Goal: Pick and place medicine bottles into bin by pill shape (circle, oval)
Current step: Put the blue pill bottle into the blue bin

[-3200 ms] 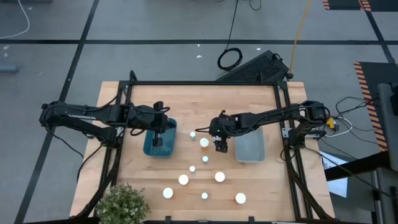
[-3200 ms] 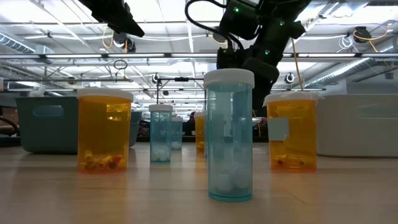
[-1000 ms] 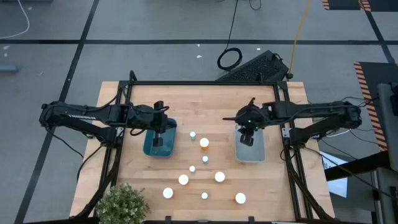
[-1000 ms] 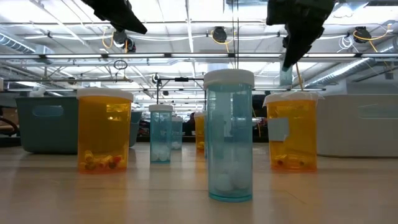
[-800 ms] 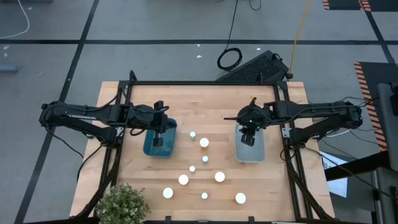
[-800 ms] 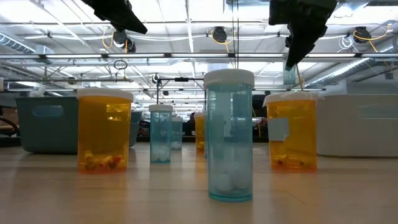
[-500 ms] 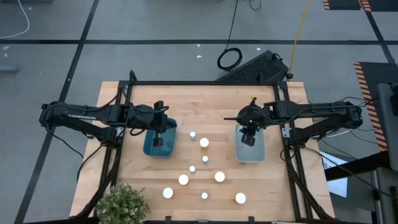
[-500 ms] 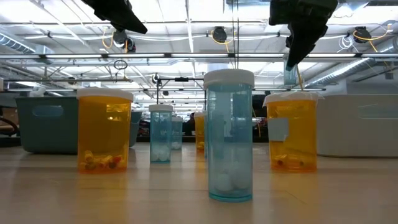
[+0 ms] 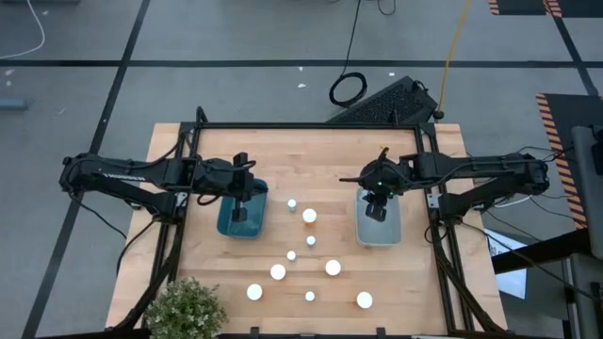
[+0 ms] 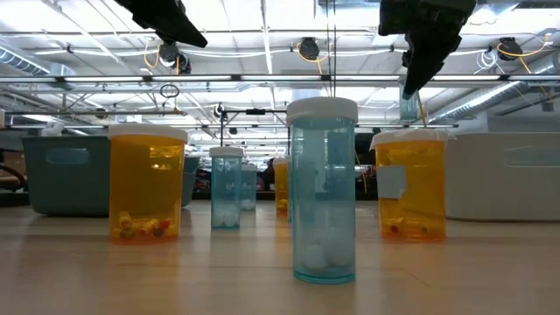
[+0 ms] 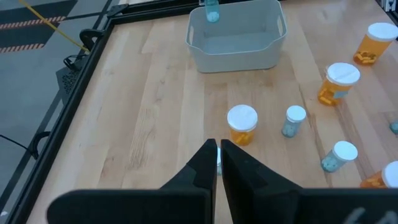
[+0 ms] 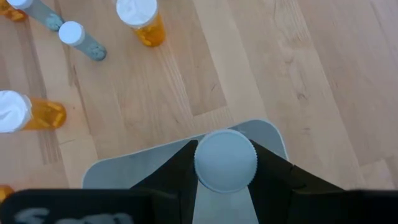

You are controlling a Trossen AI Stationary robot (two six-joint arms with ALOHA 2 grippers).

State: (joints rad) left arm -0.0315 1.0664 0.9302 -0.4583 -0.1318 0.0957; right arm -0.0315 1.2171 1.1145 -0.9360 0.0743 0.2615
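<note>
Holding a blue medicine bottle (image 12: pixel 224 160) between its fingers, your right tool (image 9: pixel 375 209) hangs directly over the grey bin (image 9: pixel 392 229); the step in hand is, by my judgement, the placing of that bottle, not yet released. The right wrist view shows the bottle's white cap squarely between both fingers with the bin's rim and floor beneath it, and the low view shows the bottle's lower end protruding below the tool, above the bin's rim. The next move calls for you to open the fingers over the middle of the grey bin, lowering first if you want a gentler drop, then to lift clear of the bin wall before reaching again. The right arm stretches in from the grey bin's outer side, wrist bent downward so the tool points at the bin floor. Your left tool (image 9: pixel 239 213) waits above the blue bin (image 9: pixel 226 226), which stands well apart from the grey bin across the surface (image 9: pixel 311 155); its fingers (image 11: pixel 205 167) are drawn nearly together with only a narrow slit between them, and I see nothing held. The remaining medicine bottles (image 9: pixel 309 216) stand upright on the surface between the grey bin and the blue bin and towards the near edge, where a potted plant (image 9: pixel 187 308) sits at the corner.
</note>
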